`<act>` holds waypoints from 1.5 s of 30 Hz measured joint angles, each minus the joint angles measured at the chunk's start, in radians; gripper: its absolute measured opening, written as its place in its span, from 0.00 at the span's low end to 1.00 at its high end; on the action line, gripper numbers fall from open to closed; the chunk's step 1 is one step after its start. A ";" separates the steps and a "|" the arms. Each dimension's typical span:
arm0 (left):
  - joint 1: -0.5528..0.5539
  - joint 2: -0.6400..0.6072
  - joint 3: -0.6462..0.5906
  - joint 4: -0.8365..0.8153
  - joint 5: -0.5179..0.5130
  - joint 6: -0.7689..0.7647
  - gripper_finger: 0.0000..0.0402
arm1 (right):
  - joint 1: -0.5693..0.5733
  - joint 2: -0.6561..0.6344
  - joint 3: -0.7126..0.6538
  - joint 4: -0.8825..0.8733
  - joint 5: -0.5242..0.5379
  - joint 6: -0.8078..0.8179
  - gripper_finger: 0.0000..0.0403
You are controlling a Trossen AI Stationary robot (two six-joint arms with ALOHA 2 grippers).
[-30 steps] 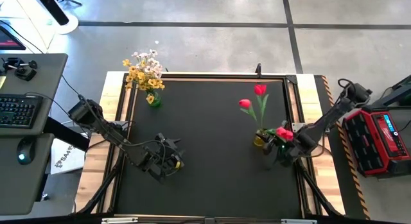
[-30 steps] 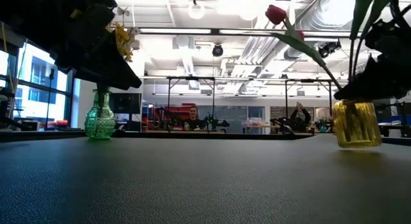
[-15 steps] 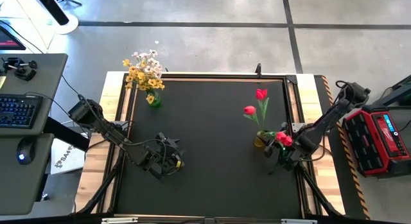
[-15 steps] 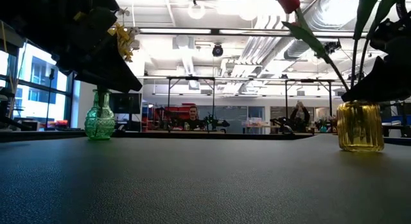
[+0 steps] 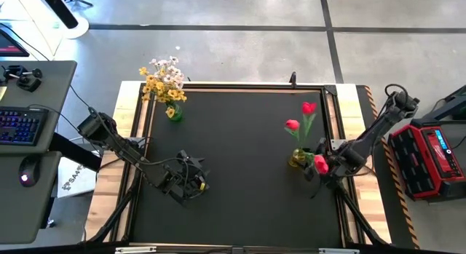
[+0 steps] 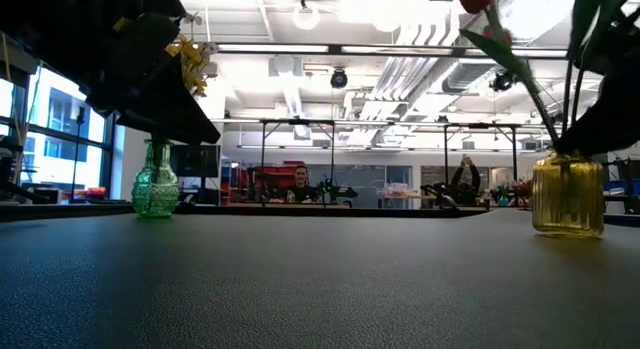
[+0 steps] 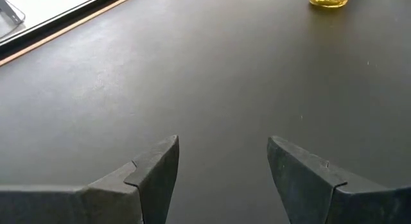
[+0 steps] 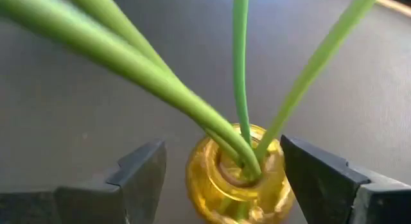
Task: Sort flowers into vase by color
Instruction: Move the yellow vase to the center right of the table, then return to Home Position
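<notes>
A yellow glass vase (image 5: 295, 159) stands on the black mat near the right edge, also seen in the low view (image 6: 568, 196). Red tulips (image 5: 309, 108) lean out of it, their green stems (image 8: 239, 89) stuck into its neck (image 8: 239, 176). My right gripper (image 8: 221, 153) is open, one finger on either side of that neck, with a tulip bloom (image 5: 320, 164) just over it. At the far left, a green vase (image 5: 175, 113) holds yellow and white flowers (image 5: 163, 79). My left gripper (image 7: 221, 156) waits open above the mat at the near left, holding nothing.
The mat's wooden border (image 5: 131, 130) frames the working area. A desk with a keyboard (image 5: 18, 127) lies off the left side, and a red case (image 5: 429, 156) off the right. People and equipment (image 6: 300, 179) show in the room beyond the far edge.
The two tall tulips in the yellow vase have swung toward the table's right edge, and the vase has slid a little the same way. My right gripper has drifted slightly toward the right and near edges, with the third bloom following it.
</notes>
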 joint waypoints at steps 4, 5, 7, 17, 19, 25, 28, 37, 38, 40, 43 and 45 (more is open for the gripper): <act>0.000 0.000 0.000 0.000 -0.001 0.000 0.56 | -0.005 -0.040 0.088 -0.136 -0.029 0.000 0.71; 0.000 0.000 0.000 0.000 -0.001 0.000 0.56 | -0.009 -0.043 0.110 -0.170 -0.037 0.001 0.71; 0.000 0.000 0.000 0.000 0.002 0.000 0.56 | -0.018 -0.042 0.142 -0.230 -0.063 0.003 0.71; -0.008 0.000 0.000 -0.001 0.007 0.000 0.56 | -0.034 -0.040 0.308 -0.431 -0.263 -0.035 0.70; -0.008 0.000 0.000 -0.001 0.007 0.000 0.56 | -0.034 -0.040 0.374 -0.513 -0.338 -0.010 0.70; -0.008 0.000 0.000 -0.001 0.008 -0.001 0.56 | -0.007 -0.049 0.560 -0.685 -0.511 -0.006 0.64; -0.008 0.000 0.000 0.000 0.008 -0.001 0.56 | 0.015 -0.106 0.610 -0.716 -0.515 -0.008 0.54; 0.002 -0.007 0.000 -0.006 0.000 -0.055 0.56 | 0.017 -0.418 0.607 -0.561 -0.225 -0.319 0.09; 0.010 -0.013 0.000 -0.006 -0.007 -0.071 0.56 | 0.016 -0.456 0.592 -0.525 -0.196 -0.375 0.05; 0.027 -0.022 0.000 -0.005 -0.008 -0.049 0.56 | 0.017 -0.538 0.533 -0.416 -0.180 -0.496 0.01; 0.061 -0.022 0.000 0.001 -0.008 0.031 0.56 | 0.017 -0.670 0.401 -0.230 -0.204 -0.669 0.03; 0.089 -0.022 0.000 0.011 -0.008 0.077 0.56 | 0.017 -0.770 0.317 -0.160 -0.237 -0.755 0.03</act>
